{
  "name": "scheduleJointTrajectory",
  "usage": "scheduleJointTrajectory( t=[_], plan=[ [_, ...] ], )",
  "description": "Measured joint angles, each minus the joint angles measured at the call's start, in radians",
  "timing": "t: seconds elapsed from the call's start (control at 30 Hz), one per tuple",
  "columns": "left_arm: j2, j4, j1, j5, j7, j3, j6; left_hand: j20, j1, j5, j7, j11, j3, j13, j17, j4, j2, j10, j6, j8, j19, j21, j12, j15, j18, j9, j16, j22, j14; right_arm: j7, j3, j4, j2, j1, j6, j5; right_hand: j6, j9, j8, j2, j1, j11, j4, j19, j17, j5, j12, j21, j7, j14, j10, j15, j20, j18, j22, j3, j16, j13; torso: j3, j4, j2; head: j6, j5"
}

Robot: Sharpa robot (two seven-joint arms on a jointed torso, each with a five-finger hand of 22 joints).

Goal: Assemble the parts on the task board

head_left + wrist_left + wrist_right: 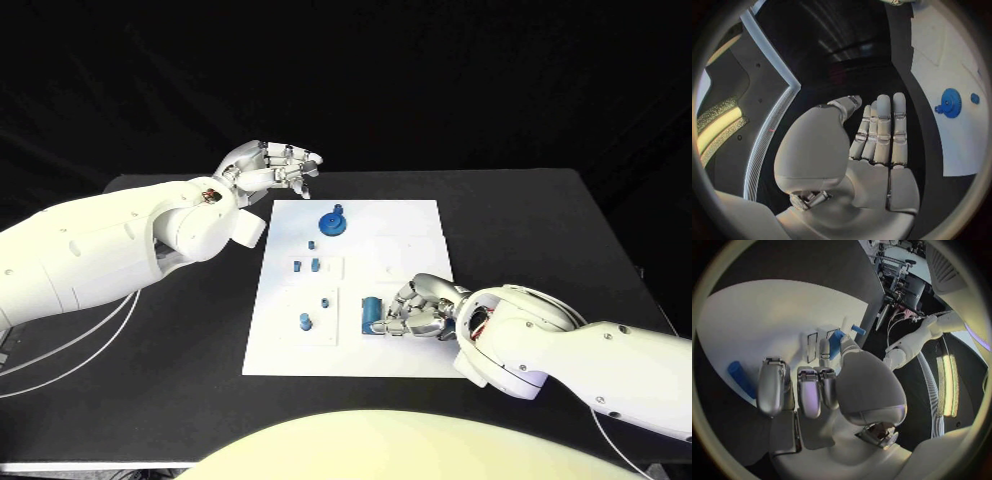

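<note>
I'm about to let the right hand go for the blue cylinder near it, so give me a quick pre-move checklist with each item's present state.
1. Right hand empty: unclear, fingers curled over the board, hiding their hold.
2. Blue cylinder reachable: ok, it lies on the task board just beside the right hand's fingers.
3. Contact with the cylinder: cannot tell, the fingertips hide the gap.
4. Left hand out of the way: ok, it hovers off the board's far left corner, holding nothing.
5. Blue gear clear of the move: ok, it sits at the board's far end.
6. Small blue parts undisturbed: ok, apart from both hands.

Right hand point(415, 308) hides its fingers' hold — unclear.
</note>
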Motion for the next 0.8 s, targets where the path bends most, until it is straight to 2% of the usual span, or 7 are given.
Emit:
scheduleJointTrajectory(
  t=[0.13, 0.17, 0.3, 0.4, 0.6, 0.7, 0.8],
  plan=[
    [-0.001, 0.0, 0.0, 0.0, -0.001, 0.0, 0.0, 0.0, 0.0, 0.0, 0.0, 0.0, 0.0, 0.0, 0.0, 0.0, 0.0, 0.0, 0.0, 0.0, 0.0, 0.0, 0.0, 0.0, 0.0, 0.0, 0.0, 0.0, 0.0, 0.005, 0.0, -0.001, -0.002, -0.001, 0.001, -0.005, 0.0, 0.0, 0.0, 0.006, 0.008, 0.0, 0.0, 0.0, 0.0, 0.0, 0.0, 0.002, 0.0, 0.0, 0.0, 0.0, 0.0, 0.0, 0.0, 0.0, 0.0, 0.0, -0.0001, 0.0, 0.0, 0.0, 0.001],
    [-0.001, 0.001, 0.0, 0.0, -0.001, 0.0, 0.0, 0.0, 0.0, 0.0, 0.0, 0.0, 0.0, 0.0, 0.0, 0.0, 0.0, 0.0, 0.0, 0.0, 0.0, 0.0, 0.0, 0.0, 0.0, 0.0, 0.0, 0.0, 0.0, 0.005, 0.0, -0.002, -0.003, -0.002, 0.002, -0.007, 0.0, 0.0, 0.0, 0.015, 0.02, 0.0, -0.002, 0.0, 0.0, 0.001, 0.0, 0.005, 0.0, 0.0, 0.0, 0.0, 0.0, 0.0, 0.0, 0.002, 0.0, 0.0, -0.0001, 0.0, 0.0, 0.0, 0.001],
    [-0.004, 0.001, 0.0, -0.001, -0.002, 0.0, 0.0, 0.0, 0.0, 0.0, 0.0, 0.0, 0.0, 0.0, 0.0, 0.0, 0.0, 0.0, 0.0, 0.0, 0.0, 0.0, 0.0, 0.0, 0.0, 0.0, 0.0, 0.0, 0.0, 0.003, -0.003, -0.003, -0.01, -0.006, 0.005, -0.009, 0.003, 0.0, -0.001, 0.014, 0.022, 0.0, 0.001, -0.004, 0.0, 0.004, 0.0, 0.005, -0.003, -0.003, 0.0, -0.003, -0.004, 0.0, 0.0, 0.004, 0.0, 0.0, -0.0001, -0.0004, 0.0, 0.0, 0.002],
    [-0.005, 0.001, 0.0, -0.001, -0.003, 0.0, 0.0, 0.0, 0.0, 0.0, 0.0, 0.0, 0.0, 0.0, 0.0, 0.0, 0.0, 0.0, 0.0, 0.0, 0.0, 0.0, 0.0, 0.0, 0.0, 0.0, 0.0, -0.001, 0.0, 0.003, -0.003, -0.001, -0.013, -0.006, 0.007, -0.01, 0.003, -0.002, -0.004, -0.001, 0.037, 0.0, -0.002, -0.004, 0.001, 0.006, 0.0, 0.005, -0.003, -0.002, 0.0, -0.006, -0.004, 0.0, 0.0, 0.01, 0.0, 0.0, -0.0001, -0.0003, 0.0, 0.0, 0.002],
    [-0.008, 0.001, 0.0, -0.002, -0.005, 0.0, 0.0, 0.0, 0.0, 0.0, -0.003, 0.0, 0.0, 0.0, 0.0, 0.0, 0.0, 0.0, -0.003, 0.0, 0.0, 0.0, 0.0, 0.0, 0.0, 0.0, 0.0, -0.001, 0.0, 0.003, -0.002, 0.005, -0.021, -0.008, 0.008, -0.011, 0.007, -0.004, -0.009, -0.047, 0.06, -0.003, -0.007, -0.004, 0.001, 0.007, 0.0, 0.005, -0.006, 0.0, -0.003, -0.007, -0.004, 0.0, 0.0, 0.018, 0.0, 0.0, 0.0001, 0.0, 0.0, 0.0, 0.002],
    [-0.011, 0.002, 0.0, -0.002, -0.005, 0.0, 0.0, 0.0, 0.0, 0.0, -0.003, 0.0, 0.0, 0.0, 0.0, 0.0, 0.0, 0.0, -0.003, 0.0, 0.0, 0.0, 0.0, 0.0, 0.0, 0.0, 0.0, -0.001, 0.0, 0.003, -0.002, 0.008, -0.023, -0.009, 0.008, -0.011, 0.007, -0.006, -0.009, -0.06, 0.073, -0.003, -0.01, -0.002, 0.001, 0.007, 0.0, 0.005, -0.006, 0.0, -0.004, -0.007, -0.006, 0.0, 0.0, 0.026, 0.0, 0.0, 0.0, -0.0001, 0.0, 0.0, 0.002],
    [-0.014, 0.003, 0.0, -0.003, -0.006, 0.0, 0.0, 0.0, 0.0, 0.0, -0.003, 0.0, 0.0, 0.0, 0.0, 0.0, 0.0, 0.0, -0.003, 0.0, 0.0, 0.0, 0.0, 0.0, 0.0, 0.0, 0.0, -0.001, 0.0, 0.003, -0.002, 0.011, -0.025, -0.012, 0.006, -0.013, 0.007, -0.006, -0.009, -0.06, 0.073, -0.007, -0.01, 0.0, 0.001, 0.006, 0.0, 0.005, -0.006, 0.0, 0.0, -0.007, -0.007, 0.0, 0.0, 0.026, 0.0, 0.0, -0.0002, -0.0008, 0.0, 0.0, 0.001]
  ],
)
